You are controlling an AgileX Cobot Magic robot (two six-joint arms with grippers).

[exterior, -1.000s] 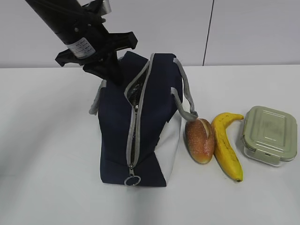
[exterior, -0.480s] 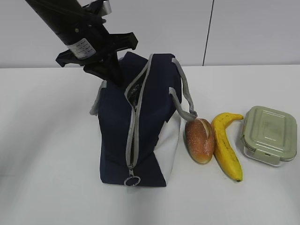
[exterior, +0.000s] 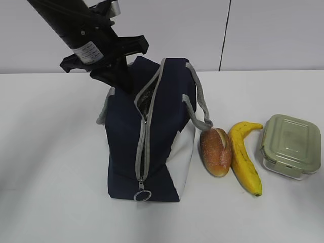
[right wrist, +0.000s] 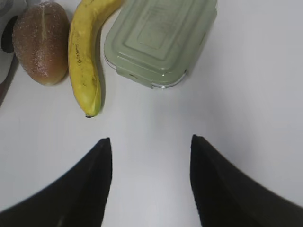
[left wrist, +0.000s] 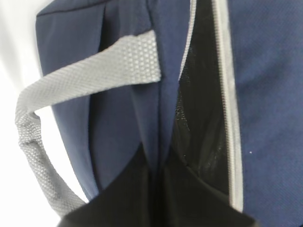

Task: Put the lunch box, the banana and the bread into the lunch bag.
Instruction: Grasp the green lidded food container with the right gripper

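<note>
The navy lunch bag (exterior: 152, 147) stands in the middle of the table, its zipper open at the far end. My left gripper (exterior: 121, 81) is shut on the bag's left top edge (left wrist: 158, 156), beside the opening. The bread (exterior: 216, 151), the banana (exterior: 244, 155) and the lunch box (exterior: 292, 145) lie in a row right of the bag. The right wrist view shows the bread (right wrist: 41, 42), the banana (right wrist: 85, 56) and the lunch box (right wrist: 161, 40) ahead of my open, empty right gripper (right wrist: 150, 139), which hovers over bare table.
A grey handle (left wrist: 94, 71) loops over the bag's left side; another handle (exterior: 198, 104) hangs toward the bread. The zipper ring pull (exterior: 142, 195) hangs at the bag's near end. White table (exterior: 50, 167) lies around.
The bag's top has shifted very slightly under my left gripper's hold; my right gripper has moved across and lower; otherwise nothing has moved.
</note>
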